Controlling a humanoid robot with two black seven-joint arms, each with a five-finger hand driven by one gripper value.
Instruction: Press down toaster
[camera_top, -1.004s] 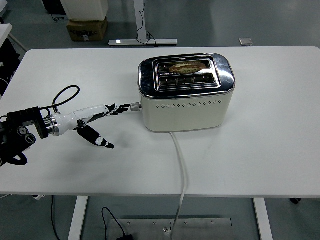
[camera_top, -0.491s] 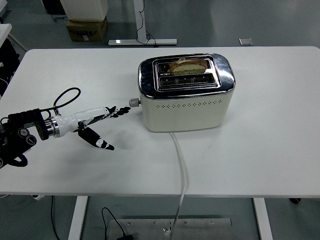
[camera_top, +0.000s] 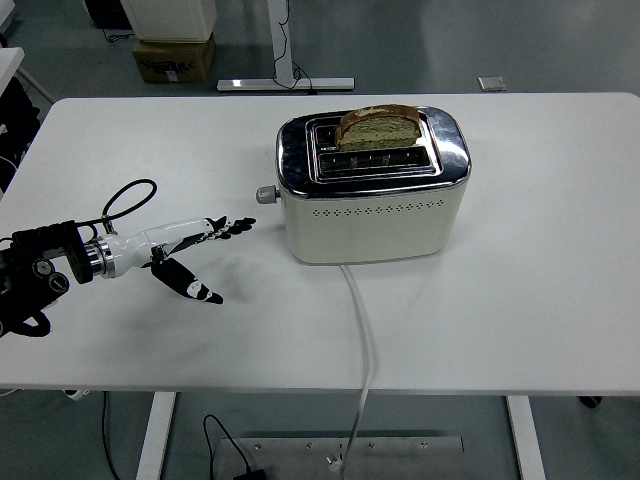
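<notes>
A cream toaster (camera_top: 372, 205) with a chrome top stands in the middle of the white table (camera_top: 540, 300). A slice of bread (camera_top: 377, 127) sticks up out of its far slot. The lever knob (camera_top: 265, 195) on the toaster's left end sits high. My left hand (camera_top: 205, 250) comes in from the left edge, fingers stretched out toward the toaster and thumb spread below. Its fingertips (camera_top: 245, 223) end a short way left of and below the knob, touching nothing. The right arm does not show.
A white power cord (camera_top: 362, 340) runs from the toaster's front over the table's near edge. A black cable loop (camera_top: 125, 197) lies by my left forearm. A cardboard box (camera_top: 174, 57) and table legs stand on the floor behind.
The lever knob has risen and the bread has popped up from inside the slot. My left hand has drawn back left, off the knob it was touching.
</notes>
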